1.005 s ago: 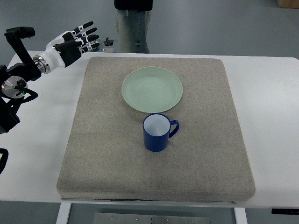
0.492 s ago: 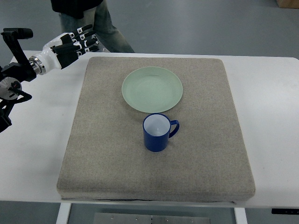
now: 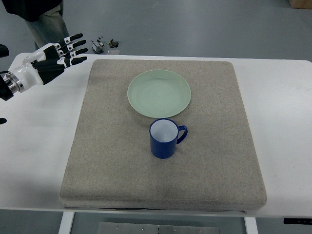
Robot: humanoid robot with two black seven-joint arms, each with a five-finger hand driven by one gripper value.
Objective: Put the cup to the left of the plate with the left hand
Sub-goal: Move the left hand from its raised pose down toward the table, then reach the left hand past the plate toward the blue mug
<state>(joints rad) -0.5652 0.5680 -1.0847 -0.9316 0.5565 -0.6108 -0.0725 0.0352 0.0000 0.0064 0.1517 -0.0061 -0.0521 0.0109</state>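
While the cup (image 3: 165, 138) sits near the plate (image 3: 159, 93), the left hand (image 3: 48, 61) hovers far left, fingers spread, empty.

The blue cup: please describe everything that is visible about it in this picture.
The blue cup is a glossy mug, dark blue outside and white inside, and it looks empty. It has one loop handle, which points to the picture's right and slightly up. It stands upright on the grey mat, just below the pale green plate; whether their rims touch cannot be told. No robot hand touches it.
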